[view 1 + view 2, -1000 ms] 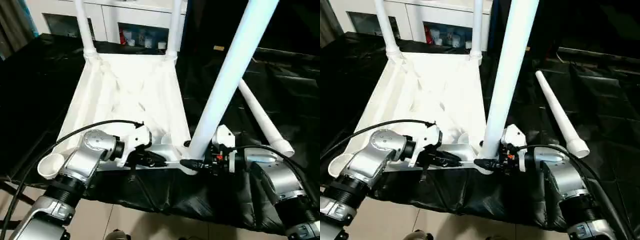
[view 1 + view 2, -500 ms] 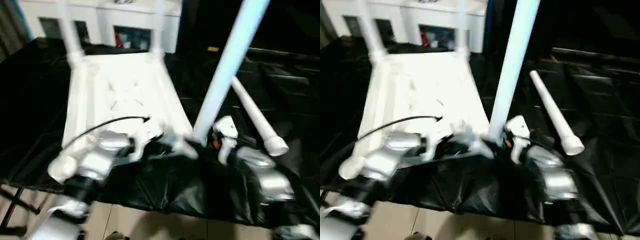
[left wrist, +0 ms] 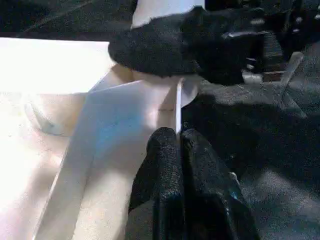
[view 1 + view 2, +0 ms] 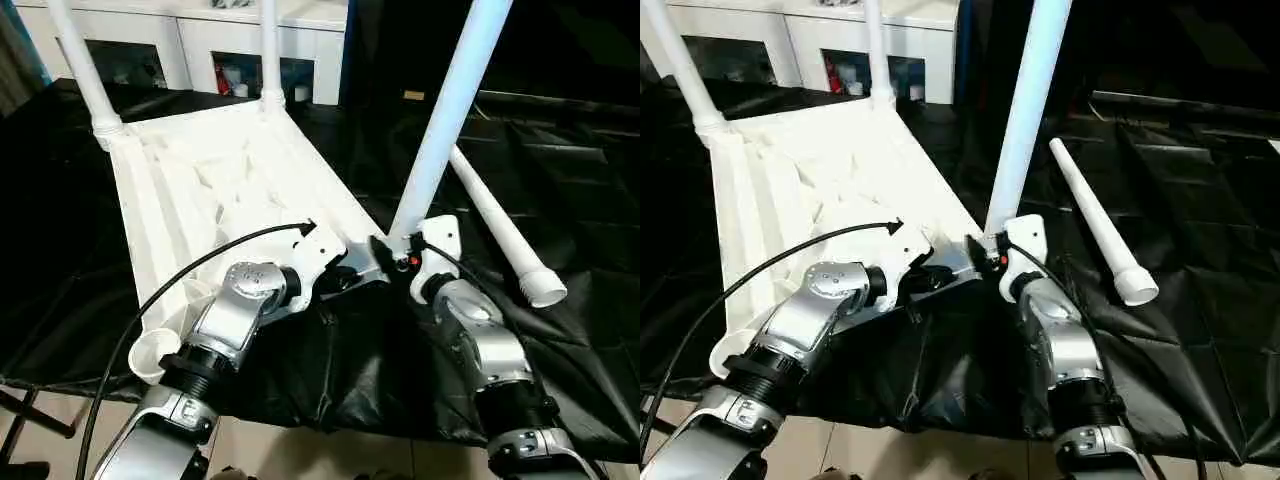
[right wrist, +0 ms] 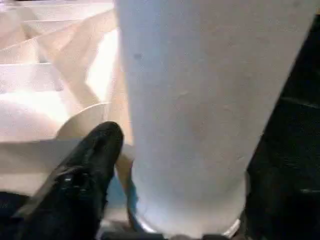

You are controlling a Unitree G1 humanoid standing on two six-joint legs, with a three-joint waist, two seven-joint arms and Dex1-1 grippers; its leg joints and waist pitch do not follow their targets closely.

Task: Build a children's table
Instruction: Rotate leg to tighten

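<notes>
White plastic table upside down on black sheeting, third leg going in.

Left gripper [image 3: 181, 137] fingers pinch the top's [image 4: 200, 190] rim, steadying it; right gripper [image 4: 990, 252] fingers flank the upright leg [image 4: 445, 120], grip uncertain.

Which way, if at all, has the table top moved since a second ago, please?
Yes. The table top has swivelled: its corner with the upright leg swung away from the robot, past the loose leg's collar end.

Head views were bright and sharp, with glare whitening the tabletop [image 4: 200, 190]; wrist views were soft, the tabletop overexposed at left.
</notes>
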